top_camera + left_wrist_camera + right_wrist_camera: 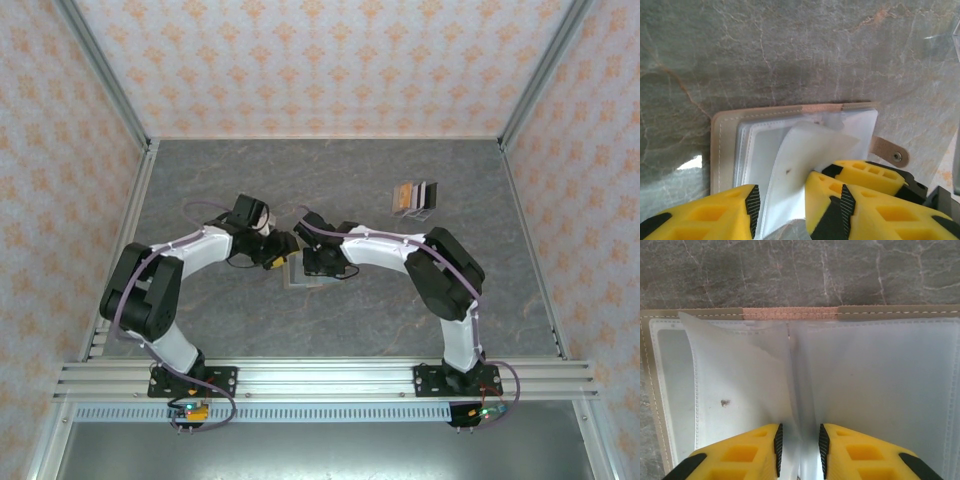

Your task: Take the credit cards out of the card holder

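The card holder (805, 317) lay open on the table (400, 320), between the two sets of jaws. The right gripper (799, 450) was closing on an upright clear sleeve (792, 385). The left gripper (780, 205) had jaws part-open astride a curled sleeve (805, 150), grasp uncertain.

The top external camera looks steeply down from above and behind the arm bases, taking in the whole table (400, 330). Each wrist camera looks past its own yellow fingers, very close to the tabletop. Both wrist views frame the open card holder (722, 145) (652, 390) (300, 272), which also lies at centre in the overhead view.
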Controlling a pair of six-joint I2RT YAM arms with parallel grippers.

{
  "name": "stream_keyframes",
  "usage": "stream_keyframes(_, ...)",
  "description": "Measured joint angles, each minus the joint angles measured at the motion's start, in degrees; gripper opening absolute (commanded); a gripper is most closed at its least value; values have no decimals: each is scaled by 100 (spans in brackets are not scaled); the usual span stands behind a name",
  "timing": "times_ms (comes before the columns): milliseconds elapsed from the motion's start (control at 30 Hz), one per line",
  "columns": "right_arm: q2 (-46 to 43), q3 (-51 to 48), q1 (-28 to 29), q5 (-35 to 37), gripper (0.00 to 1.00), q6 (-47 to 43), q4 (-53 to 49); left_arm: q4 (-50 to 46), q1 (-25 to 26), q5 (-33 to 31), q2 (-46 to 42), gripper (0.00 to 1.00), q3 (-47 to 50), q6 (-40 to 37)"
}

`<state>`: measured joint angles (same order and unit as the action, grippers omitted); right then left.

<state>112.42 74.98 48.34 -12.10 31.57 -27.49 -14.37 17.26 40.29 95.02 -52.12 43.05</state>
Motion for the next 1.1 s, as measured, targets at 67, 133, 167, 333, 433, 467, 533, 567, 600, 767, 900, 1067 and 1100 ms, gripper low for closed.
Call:
stream_keyframes(67,-2,-4,-7,-20,28,15,15,28,0,35,168,47,-105,-2)
stream_keyframes(133,-7,-20,-17,-39,27,20,33,42,0,92,332,47,-229,-7)
stream_keyframes(167,-11,-33,-17,-50,27,24,48,44,0,114,398,47,-291,-28)
stream_keyframes(333,-66,-149,-39,-122,27,37,203,44,0,142,658,48,-579,-181)
stream_keyframes(433,-85,-181,-55,-153,26,37,247,44,0,146,793,48,-704,-262)
stream_keyframes(467,-87,-188,-55,-157,26,37,251,46,0,146,824,48,-715,-269)
stream_keyframes(533,-96,-201,-55,-166,25,37,271,39,0,149,883,48,-717,-291)
stream_keyframes(567,-96,-208,-55,-166,25,37,278,37,0,151,909,48,-717,-308)
stream_keyframes(600,-103,-221,-57,-170,25,35,297,37,0,151,931,48,-719,-332)
stream_keyframes(767,-162,-339,-92,-258,25,35,442,0,0,175,949,48,-765,-472)
stream_keyframes(900,-214,-444,-107,-313,25,35,581,-20,0,232,1023,48,-857,-573)
stream_keyframes(1067,-251,-509,-140,-396,25,35,660,-24,0,299,1054,48,-861,-625)
stream_keyframes(1100,-258,-525,-142,-407,25,35,680,-26,0,321,1056,48,-861,-640)
